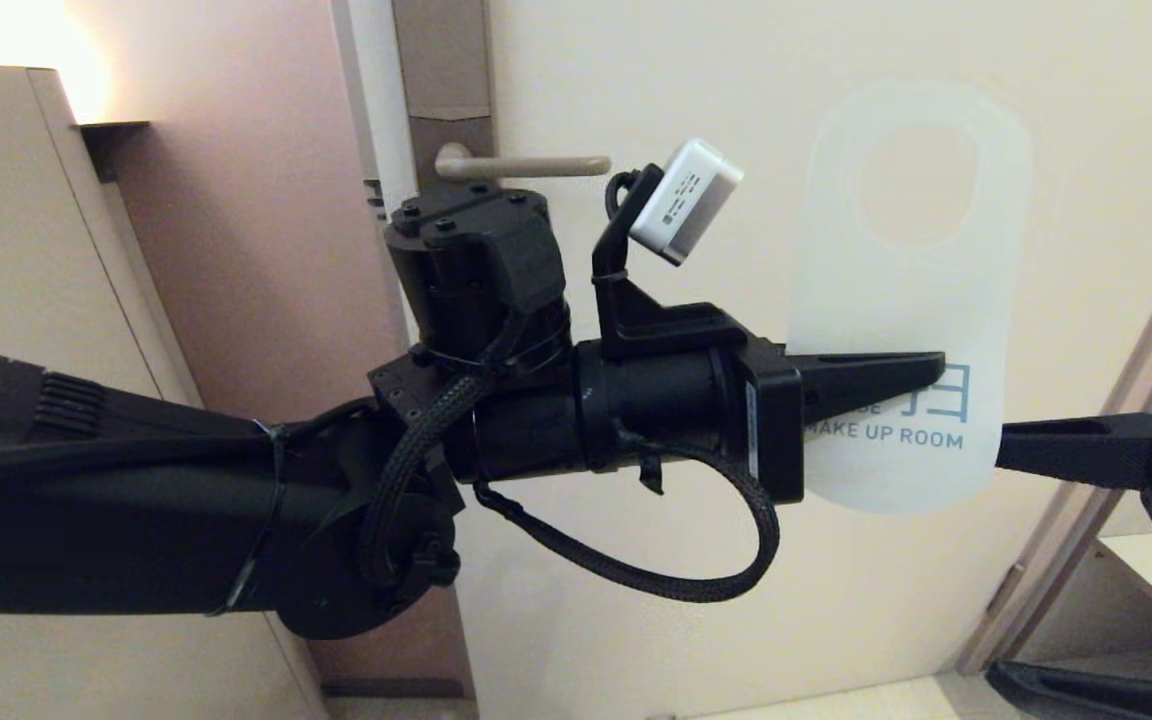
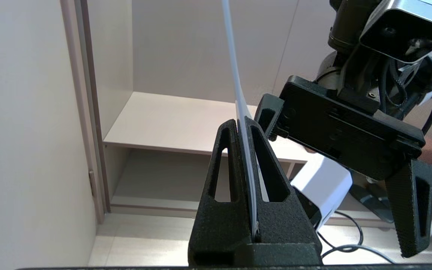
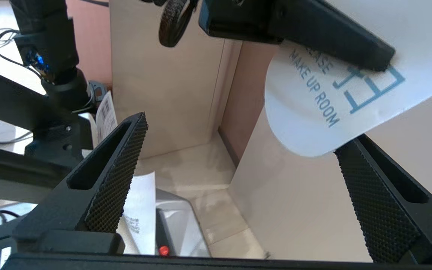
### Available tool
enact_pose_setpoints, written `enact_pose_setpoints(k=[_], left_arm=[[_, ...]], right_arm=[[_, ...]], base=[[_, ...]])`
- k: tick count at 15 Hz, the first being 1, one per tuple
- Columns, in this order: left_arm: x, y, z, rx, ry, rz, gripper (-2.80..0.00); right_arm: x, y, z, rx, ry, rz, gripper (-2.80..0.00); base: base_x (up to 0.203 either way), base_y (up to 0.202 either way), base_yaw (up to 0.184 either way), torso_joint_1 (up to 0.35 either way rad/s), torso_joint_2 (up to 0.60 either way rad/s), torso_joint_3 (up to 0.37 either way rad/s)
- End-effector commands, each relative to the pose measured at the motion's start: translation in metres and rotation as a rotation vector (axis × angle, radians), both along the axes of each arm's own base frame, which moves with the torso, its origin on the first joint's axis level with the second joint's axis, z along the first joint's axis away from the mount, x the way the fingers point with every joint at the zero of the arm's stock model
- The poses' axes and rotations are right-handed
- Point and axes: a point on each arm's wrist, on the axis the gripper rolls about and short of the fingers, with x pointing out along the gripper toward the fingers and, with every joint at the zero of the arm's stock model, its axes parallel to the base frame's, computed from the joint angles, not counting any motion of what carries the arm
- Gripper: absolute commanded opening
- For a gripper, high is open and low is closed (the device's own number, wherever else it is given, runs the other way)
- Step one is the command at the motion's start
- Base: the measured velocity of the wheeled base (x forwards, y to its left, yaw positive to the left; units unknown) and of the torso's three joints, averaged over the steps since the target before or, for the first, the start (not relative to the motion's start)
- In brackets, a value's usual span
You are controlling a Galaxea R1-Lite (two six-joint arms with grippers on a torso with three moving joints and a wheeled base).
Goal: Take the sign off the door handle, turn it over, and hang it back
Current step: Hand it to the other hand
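Fingers [image 2: 264, 180] of the left end effector [image 1: 921, 375] are pressed together on the lower part of the white, rounded card sign [image 1: 911, 250] with its oval hole and teal "MAKE UP ROOM" lettering; seen edge-on from the left wrist, the thin card [image 2: 238, 93] stands pinched between the two black pads; the sign is held upright in front of the pale door [image 1: 736, 600], off to the right of the slim beige-bronze lever door handle [image 1: 526, 165] and clear of it, white side facing outward; the handle sticks out bare from its tall brown backplate [image 1: 441, 75]; the right end effector [image 3: 234, 161] sits just beside the sign's lower right edge, its textured fingers spread wide and gripping nothing, the card's rounded bottom [image 3: 313, 112] hanging near its far finger.
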Motion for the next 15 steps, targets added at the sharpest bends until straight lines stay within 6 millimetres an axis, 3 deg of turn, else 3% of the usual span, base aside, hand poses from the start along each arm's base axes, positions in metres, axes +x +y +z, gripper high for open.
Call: enact_pose_setpoints(k=[1, 5, 15], left_arm=[[0.0, 0.0, -0.004, -0.001, 0.001, -0.006, -2.8], [0.001, 0.002, -0.008, -0.019, 0.015, -0.004, -2.8], [0.028, 0.018, -0.016, -0.025, 0.017, 0.078, -2.8]], right_arm=[[-0.002, -0.001, -0.002, 0.011, 0.025, -0.007, 0.0], [0.009, 0.006, 0.009, 0.162, 0.084, -0.031, 0.0], [0.029, 0.02, 0.006, 0.143, 0.113, -0.024, 0.0]], base=[[0.0, 0.0, 0.0, 0.0, 0.0, 0.0], [0.0, 0.0, 0.0, 0.0, 0.0, 0.0], [0.0, 0.0, 0.0, 0.0, 0.0, 0.0]])
